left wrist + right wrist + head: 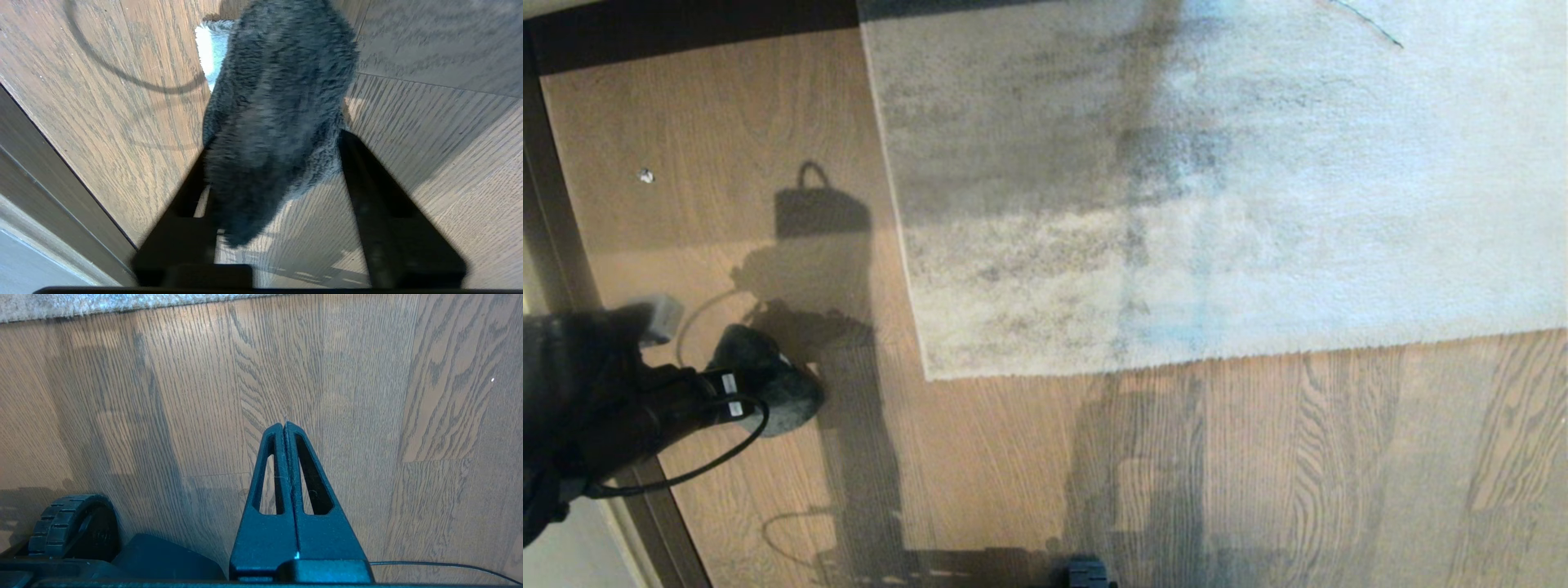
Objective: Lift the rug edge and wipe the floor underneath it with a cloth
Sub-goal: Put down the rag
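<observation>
The grey mottled rug (1217, 204) lies flat on the brown plank floor (1298, 457), its near corner toward the lower left. My left gripper (742, 385) reaches low over the bare floor to the left of that corner. The dark fuzzy cloth (786, 402) bunches at its tip. In the left wrist view the left gripper (273, 143) stands open; the cloth (278, 102) lies between the spread fingers, leaning on one, with its white part (206, 49) at the far end. My right gripper (284, 424) is shut and empty over the floor, with the rug edge (81, 304) beyond it.
A dark threshold strip (556, 229) runs along the left side. A small white speck (646, 175) lies on the floor at the far left. A black cable (686, 478) loops under the left arm. A base wheel (73, 526) sits near the right gripper.
</observation>
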{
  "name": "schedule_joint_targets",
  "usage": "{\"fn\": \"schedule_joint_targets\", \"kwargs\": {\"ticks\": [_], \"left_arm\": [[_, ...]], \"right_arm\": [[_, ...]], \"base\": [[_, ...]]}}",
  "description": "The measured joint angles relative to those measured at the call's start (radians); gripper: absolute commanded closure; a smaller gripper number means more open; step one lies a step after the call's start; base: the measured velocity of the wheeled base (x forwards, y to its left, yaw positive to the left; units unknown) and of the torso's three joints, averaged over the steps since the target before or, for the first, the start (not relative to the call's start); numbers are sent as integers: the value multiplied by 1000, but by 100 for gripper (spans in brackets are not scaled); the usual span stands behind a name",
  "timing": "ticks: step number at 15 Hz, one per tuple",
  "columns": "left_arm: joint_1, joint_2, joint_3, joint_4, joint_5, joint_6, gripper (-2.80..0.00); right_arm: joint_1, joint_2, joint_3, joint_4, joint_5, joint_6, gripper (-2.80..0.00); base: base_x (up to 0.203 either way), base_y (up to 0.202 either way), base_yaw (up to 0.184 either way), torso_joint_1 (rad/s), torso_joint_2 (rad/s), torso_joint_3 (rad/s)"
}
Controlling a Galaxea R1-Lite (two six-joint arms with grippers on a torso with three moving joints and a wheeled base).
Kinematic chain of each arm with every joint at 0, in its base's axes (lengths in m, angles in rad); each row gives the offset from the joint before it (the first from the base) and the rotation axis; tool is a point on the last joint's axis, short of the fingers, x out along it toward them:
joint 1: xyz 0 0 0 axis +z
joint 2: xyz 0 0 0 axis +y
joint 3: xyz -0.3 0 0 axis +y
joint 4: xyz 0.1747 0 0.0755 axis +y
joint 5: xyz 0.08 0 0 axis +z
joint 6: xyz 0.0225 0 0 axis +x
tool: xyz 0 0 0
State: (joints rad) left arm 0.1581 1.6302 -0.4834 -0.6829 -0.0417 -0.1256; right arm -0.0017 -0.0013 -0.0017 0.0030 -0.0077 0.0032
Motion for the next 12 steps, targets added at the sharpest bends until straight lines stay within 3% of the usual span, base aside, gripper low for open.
{"fn": "schedule_joint_targets", "kwargs": {"ticks": [6, 12], "left_arm": [[-2, -66, 45, 1, 0, 3, -280], [-9, -252, 176, 5, 6, 12, -280]], "right_arm": [[0, 0, 0, 0, 0, 0, 0], [0, 0, 0, 0, 0, 0, 0]], "base": [[0, 0, 0, 0, 0, 0], [0, 0, 0, 0, 0, 0]]}}
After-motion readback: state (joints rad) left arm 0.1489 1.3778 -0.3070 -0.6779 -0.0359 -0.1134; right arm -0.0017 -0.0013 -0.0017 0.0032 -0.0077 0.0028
